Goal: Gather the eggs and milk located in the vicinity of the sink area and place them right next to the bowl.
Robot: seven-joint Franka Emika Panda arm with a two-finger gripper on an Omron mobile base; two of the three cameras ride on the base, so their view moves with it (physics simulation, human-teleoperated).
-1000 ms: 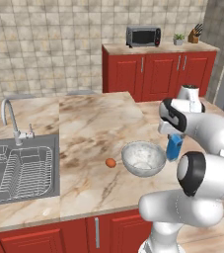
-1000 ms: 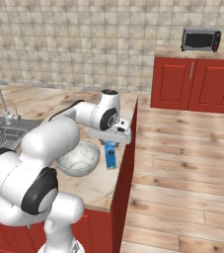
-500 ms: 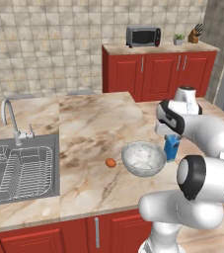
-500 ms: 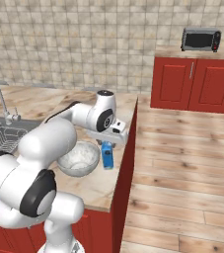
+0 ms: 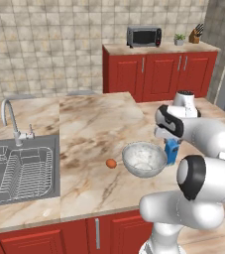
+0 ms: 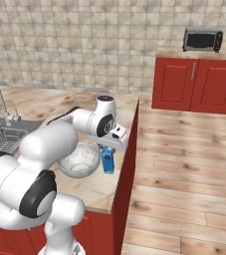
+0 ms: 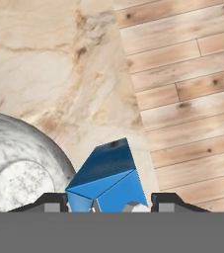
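Milk placement step. I see the milk carton (image 7: pixel 107 180) upright just above the surface (image 5: pixel 99 129), just right of the bowl (image 5: pixel 144 158), the jaws closed on its sides. Egg (image 5: pixel 111 163) lies left of the bowl. Next, I judge: finish lowering, release, lift clear.
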